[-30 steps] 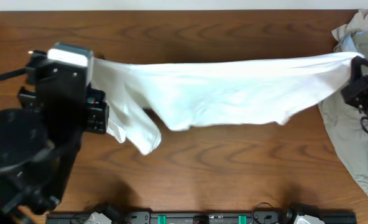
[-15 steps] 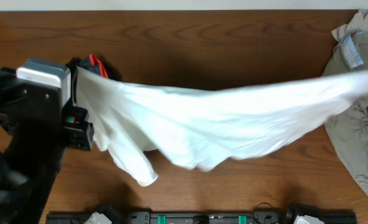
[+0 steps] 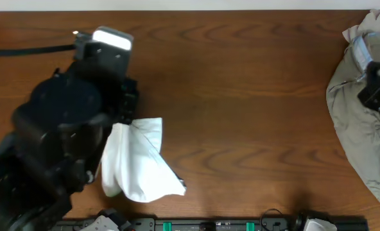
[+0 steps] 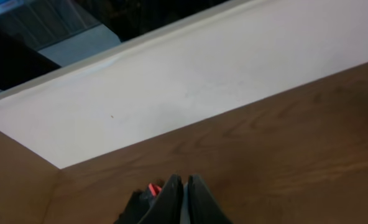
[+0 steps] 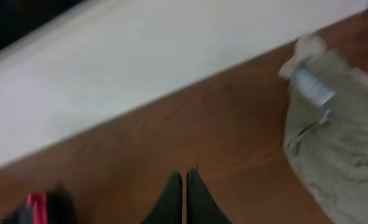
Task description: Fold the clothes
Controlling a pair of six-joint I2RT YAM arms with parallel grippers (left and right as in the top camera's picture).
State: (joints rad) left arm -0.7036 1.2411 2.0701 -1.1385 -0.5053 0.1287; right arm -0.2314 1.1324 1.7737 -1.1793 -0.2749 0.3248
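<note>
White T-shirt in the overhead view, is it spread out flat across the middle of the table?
No, the white T-shirt is bunched into a narrow clump beside the left arm, leaving the table bare at its middle.

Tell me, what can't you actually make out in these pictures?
- Overhead: the left arm covers part of the white T-shirt, so whether its jaws grip the cloth is hidden.
- Overhead: the khaki garment runs off the right edge.
- Right wrist: blurred; the black garment is a scrap at the bottom edge.
</note>
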